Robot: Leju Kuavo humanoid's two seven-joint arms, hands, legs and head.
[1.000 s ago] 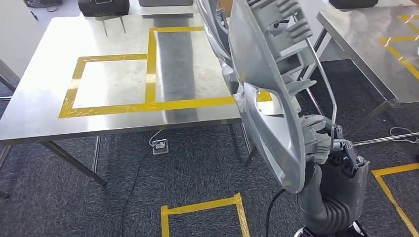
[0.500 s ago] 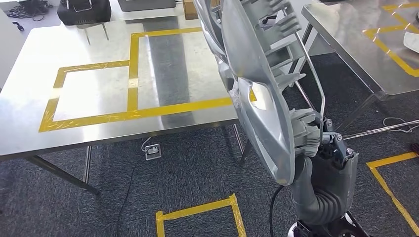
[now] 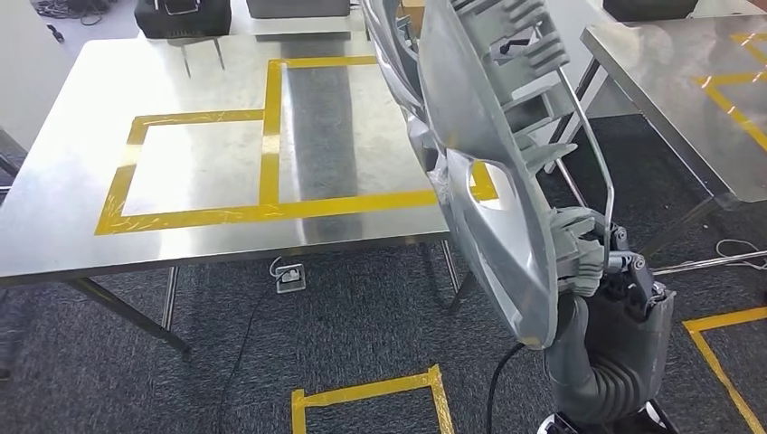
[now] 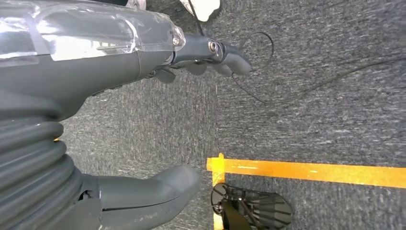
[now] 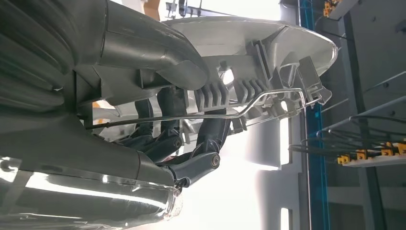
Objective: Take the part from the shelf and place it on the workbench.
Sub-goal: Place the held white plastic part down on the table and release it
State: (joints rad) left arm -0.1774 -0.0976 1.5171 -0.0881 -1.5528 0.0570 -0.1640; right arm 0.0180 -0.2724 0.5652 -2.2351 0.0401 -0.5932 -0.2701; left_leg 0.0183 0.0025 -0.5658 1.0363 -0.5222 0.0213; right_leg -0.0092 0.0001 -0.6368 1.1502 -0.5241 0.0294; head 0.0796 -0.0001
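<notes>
Silver part [image 3: 488, 181]: right hand [image 3: 588, 258] grips it low down, upright, off the workbench's [image 3: 208, 154] near right corner.
Change: whole view swung back rightward, so the camera turned; hold looks the same.
Left hand [image 4: 210, 52]: hanging over carpet, probably empty and loose.
Next: set-down not done.

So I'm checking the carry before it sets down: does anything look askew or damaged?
Nothing looks damaged. The right hand holds the grey part up on edge, tilted, above the floor beside the workbench, not yet on it. The left hand hangs over the carpet.
</notes>
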